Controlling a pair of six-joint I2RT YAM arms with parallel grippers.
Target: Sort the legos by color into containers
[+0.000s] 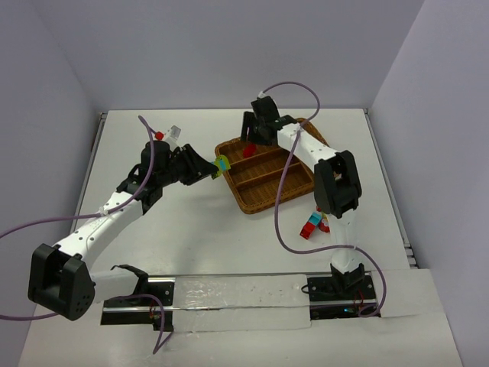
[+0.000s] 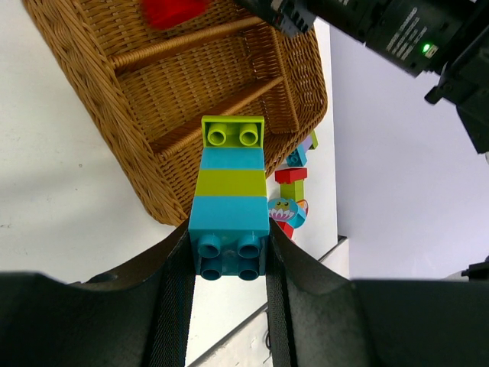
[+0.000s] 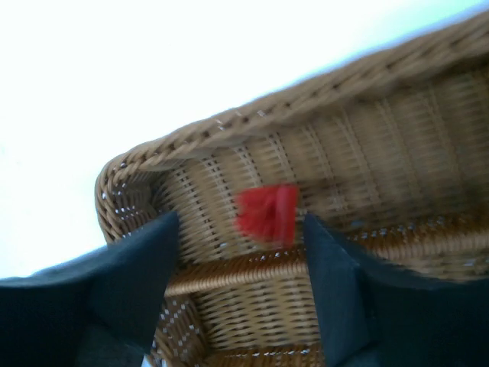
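The right pincer [image 3: 241, 229] gaped over a red brick [image 3: 267, 212] in the tray [image 3: 229, 130]; the left pincer [image 2: 228, 241] clamped a cyan-green stack [image 2: 229, 183] for sorting.

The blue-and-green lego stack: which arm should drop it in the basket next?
Left. The left gripper is shut on the lego stack, close to the basket rim. The right gripper holds nothing: it is open over a red lego in the basket's far slot.
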